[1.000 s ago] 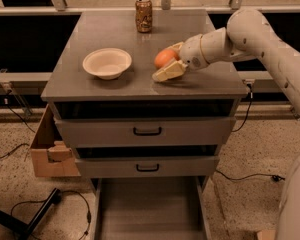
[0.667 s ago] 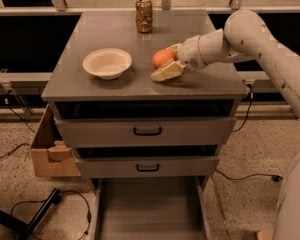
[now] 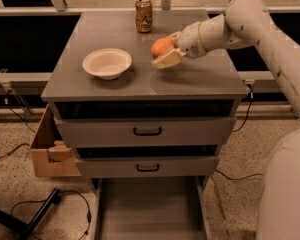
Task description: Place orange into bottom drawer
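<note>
The orange [image 3: 161,46] is a small round fruit held between my gripper's cream fingers [image 3: 166,60], lifted just above the grey cabinet top [image 3: 190,81], right of centre. My gripper [image 3: 166,48] is shut on it; the arm reaches in from the upper right. The bottom drawer [image 3: 150,209] is pulled out at the foot of the cabinet, its flat grey floor bare. It lies well below and in front of the gripper.
A cream bowl [image 3: 107,63] sits on the top to the left of the gripper. A gold-brown can [image 3: 143,15] stands at the back. Two upper drawers [image 3: 147,131] with black handles are shut. A cardboard box [image 3: 50,151] stands left of the cabinet; cables lie on the floor.
The gripper with the orange has risen a little off the cabinet top and shifted slightly toward the back. Nothing else has moved.
</note>
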